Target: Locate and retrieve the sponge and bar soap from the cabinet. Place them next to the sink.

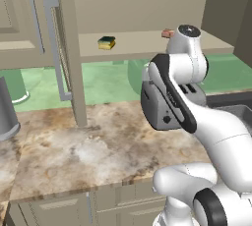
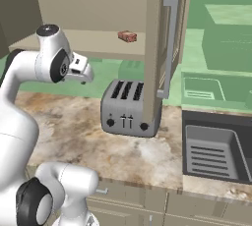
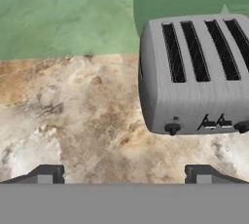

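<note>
Sponge (image 1: pixel 107 42) and bar soap (image 2: pixel 127 36) lie well apart on the cabinet (image 1: pixel 147 4) shelf; door open. Gripper (image 3: pixel 124 174) released, empty, above the countertop (image 3: pixel 73 121) beside the toaster (image 3: pixel 197 72).

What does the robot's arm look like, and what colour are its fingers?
The arm is smooth, glossy white, made of fat rounded tubes with dark grey and black rings at the joints. One joint is topped by a round dark cap. In the hand view, the gripper shows two small, dark grey, blocky fingertips with lighter grey patches. No cables show.
</note>
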Robot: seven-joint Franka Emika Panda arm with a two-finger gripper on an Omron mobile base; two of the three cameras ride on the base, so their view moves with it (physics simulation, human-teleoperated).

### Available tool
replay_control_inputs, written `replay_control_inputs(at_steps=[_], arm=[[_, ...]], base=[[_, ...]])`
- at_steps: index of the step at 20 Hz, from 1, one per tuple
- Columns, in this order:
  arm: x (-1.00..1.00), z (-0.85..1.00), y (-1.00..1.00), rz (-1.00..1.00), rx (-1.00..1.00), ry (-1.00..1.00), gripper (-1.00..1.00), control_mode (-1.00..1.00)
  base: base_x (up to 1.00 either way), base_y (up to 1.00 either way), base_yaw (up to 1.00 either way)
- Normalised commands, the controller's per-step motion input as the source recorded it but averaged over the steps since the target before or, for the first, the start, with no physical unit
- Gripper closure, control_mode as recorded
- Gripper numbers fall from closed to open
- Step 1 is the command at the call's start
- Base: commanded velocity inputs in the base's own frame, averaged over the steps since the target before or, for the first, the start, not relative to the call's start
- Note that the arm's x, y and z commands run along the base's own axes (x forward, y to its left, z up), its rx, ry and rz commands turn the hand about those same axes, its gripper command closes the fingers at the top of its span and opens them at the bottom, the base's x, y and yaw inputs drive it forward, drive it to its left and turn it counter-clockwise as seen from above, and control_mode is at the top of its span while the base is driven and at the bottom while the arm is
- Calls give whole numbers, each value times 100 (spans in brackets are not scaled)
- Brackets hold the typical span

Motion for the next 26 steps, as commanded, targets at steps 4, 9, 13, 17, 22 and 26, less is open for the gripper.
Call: replay_control_inputs(at_steps=[4, 9, 13, 17, 22, 26], arm=[[21, 12, 32, -2, 0, 0, -100, -100], [8, 25, 19, -2, 0, 0, -100, -100], [1, 31, 11, 0, 0, 0, -100, -100], [0, 22, -8, 1, -1, -5, -100, -100], [-1, 18, -8, 3, 0, -8, -100, -100], [0, 24, 31, -2, 0, -11, -100, -100]], base=[[0, 0, 0], [0, 0, 0], [0, 0, 0], [0, 0, 0], [0, 0, 0], [0, 0, 0]])
